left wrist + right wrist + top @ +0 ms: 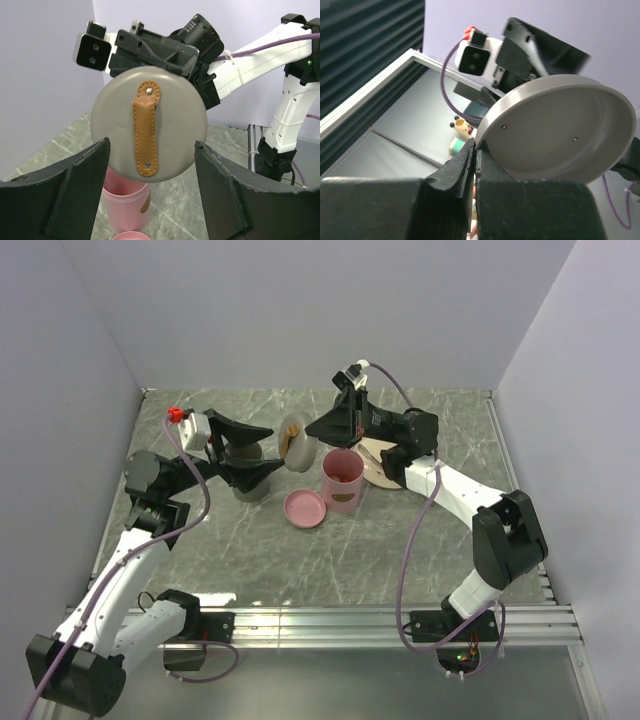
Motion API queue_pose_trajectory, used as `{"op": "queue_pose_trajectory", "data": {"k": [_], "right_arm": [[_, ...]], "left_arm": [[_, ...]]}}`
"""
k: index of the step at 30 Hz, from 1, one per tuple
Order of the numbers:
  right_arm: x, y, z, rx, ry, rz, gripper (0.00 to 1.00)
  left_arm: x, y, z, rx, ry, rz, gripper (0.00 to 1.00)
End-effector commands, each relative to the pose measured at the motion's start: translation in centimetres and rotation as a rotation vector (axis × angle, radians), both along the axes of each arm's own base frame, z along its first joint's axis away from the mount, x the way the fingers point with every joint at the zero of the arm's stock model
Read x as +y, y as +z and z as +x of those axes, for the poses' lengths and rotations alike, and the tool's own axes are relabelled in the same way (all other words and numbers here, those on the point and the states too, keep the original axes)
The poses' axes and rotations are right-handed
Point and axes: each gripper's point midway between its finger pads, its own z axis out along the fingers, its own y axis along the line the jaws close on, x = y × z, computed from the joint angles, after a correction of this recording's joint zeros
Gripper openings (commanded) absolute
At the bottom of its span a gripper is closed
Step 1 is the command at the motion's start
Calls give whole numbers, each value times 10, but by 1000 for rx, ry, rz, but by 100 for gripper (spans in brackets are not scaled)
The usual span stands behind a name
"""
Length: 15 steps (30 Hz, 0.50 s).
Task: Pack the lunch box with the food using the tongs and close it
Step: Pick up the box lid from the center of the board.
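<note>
Right tool (475, 150) is clamped tight on the rim of the grey lid (170, 100), holding it up on edge, brown strap handle (146, 129) facing the left arm. Left tool (277, 447) gapes wide, a finger either side of that lid, gripping nothing. Below them, the pink lunch box (342, 480) stands upright and uncovered on the worktop (250, 560), with a pink dish (304, 508) just beside it on the left arm's side and a beige plate (375, 472) behind it.

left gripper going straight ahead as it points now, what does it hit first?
The lid, strap side facing it, which the right gripper holds up by the rim. It sits dead ahead of the left gripper, framed by its open fingers; how near is unclear.
</note>
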Motion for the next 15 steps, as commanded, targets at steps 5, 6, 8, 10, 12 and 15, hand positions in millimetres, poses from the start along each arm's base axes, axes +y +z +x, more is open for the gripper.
{"op": "queue_pose_trajectory", "data": {"k": [5,6,8,10,12,15], "right_arm": [[-24,37,-29,-129,10,185,0],[-24,37,-29,-129,12,185,0],[-24,37,-29,-129,13,192,0],[-23,37,-28,-123,17,193,0],[-22,38,-31,-127,33,194,0],[-19,38,-36,-144,57,195,0]], "left_arm": [[-10,31,-4,-26,-54,-71,70],[-10,32,-4,-29,-55,-76,70],[-11,31,-4,-26,-57,-82,68],[-13,32,-5,-27,-65,-84,67],[-14,32,-6,-22,-69,-87,66],[-15,29,-2,3,-58,-98,67]]}}
